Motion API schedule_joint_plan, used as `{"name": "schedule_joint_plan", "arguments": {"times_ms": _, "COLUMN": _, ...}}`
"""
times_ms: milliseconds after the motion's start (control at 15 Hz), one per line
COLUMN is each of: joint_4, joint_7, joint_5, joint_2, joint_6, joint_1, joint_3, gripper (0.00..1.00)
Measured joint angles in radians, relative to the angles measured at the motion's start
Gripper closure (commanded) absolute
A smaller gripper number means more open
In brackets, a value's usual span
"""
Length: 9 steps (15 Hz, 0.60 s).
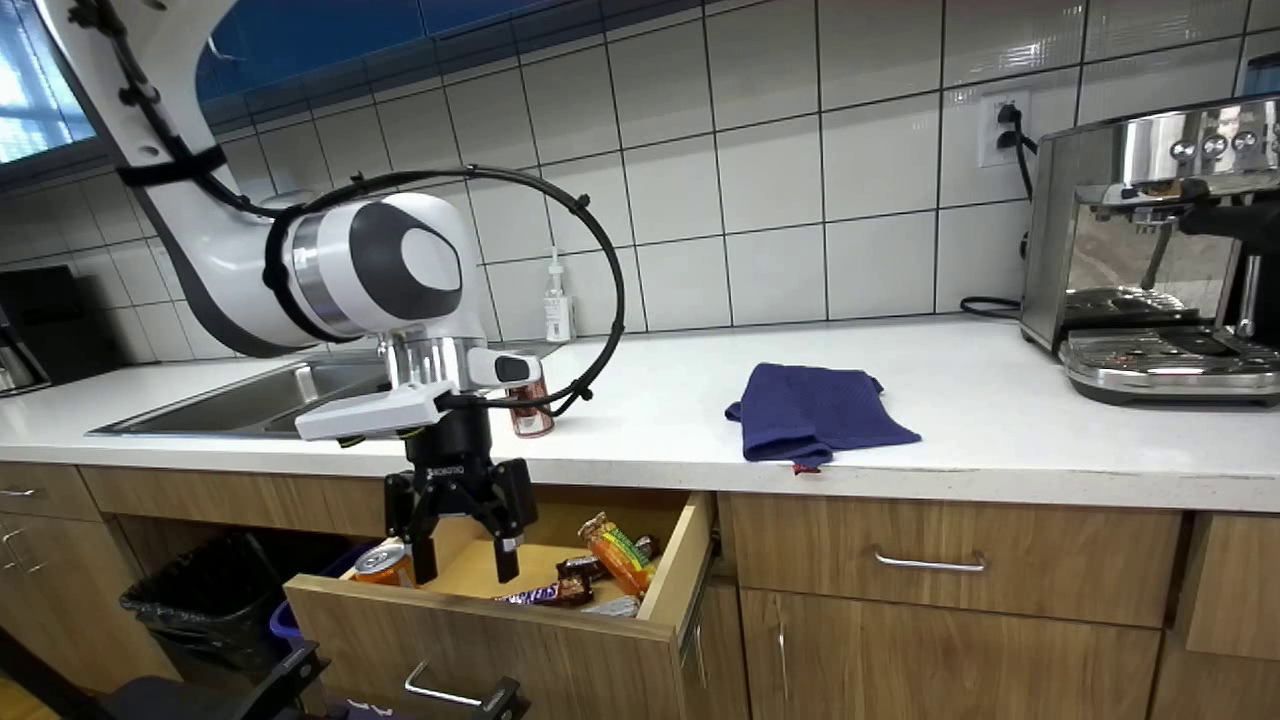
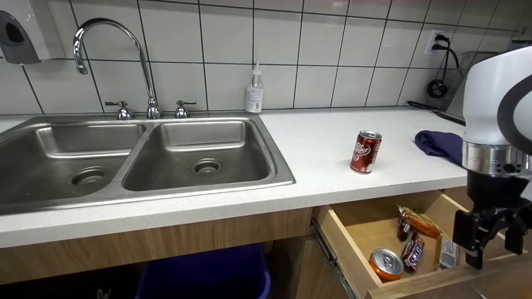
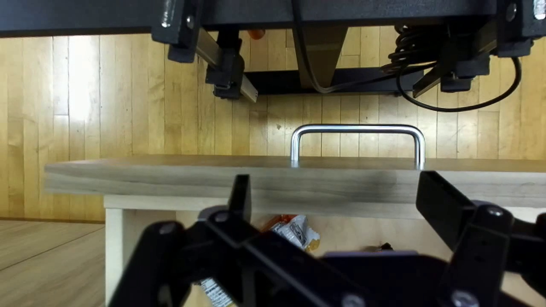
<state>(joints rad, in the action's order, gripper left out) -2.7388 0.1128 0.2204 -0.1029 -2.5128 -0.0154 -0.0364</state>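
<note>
Jaws of the black two-finger gripper point(image 1: 466, 574) released, spread wide, nothing between the pads. Clock face read over that exterior view, gripper at centre.

Hangs above the pulled-out pale-wood drawer with brown wood-grain front point(image 1: 560, 650), close to its front edge; whether touching, cannot tell. Curved silver metal handle point(image 1: 440, 686) at 6 o'clock; wrist view puts it at 12.

In the drawer: orange cylindrical metal can with silver top point(image 1: 380, 563), upright, at 9. Shiny orange plastic-wrapped snack point(image 1: 618, 553) at 3, dark-brown wrapped bar point(image 1: 582, 567) just beside it. Brown-and-purple Snickers wrapper point(image 1: 550, 592) and silver-grey flat wrapper point(image 1: 615, 607) between 3 and 4.

Farther out, on the white countertop point(image 1: 980, 420): red metal Dr Pepper can point(image 1: 532, 424) at 1, folded navy cloth point(image 1: 820, 415) at 2. Stainless-steel double sink point(image 1: 255, 405) at 10.

Progress, my judgement: drawer out and contents within reach, that much done. Nothing in the grip; no item lifted clear, drawer not pushed in. Handling looks left to do.
</note>
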Motion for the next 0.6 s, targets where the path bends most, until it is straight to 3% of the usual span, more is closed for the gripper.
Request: {"name": "schedule_joint_plan", "arguments": {"times_ms": 600, "joint_4": -0.035, "joint_7": 0.000, "joint_5": 0.000, "joint_2": 0.000, "joint_6": 0.009, "joint_1": 0.000, "joint_3": 0.000, "gripper": 0.00}}
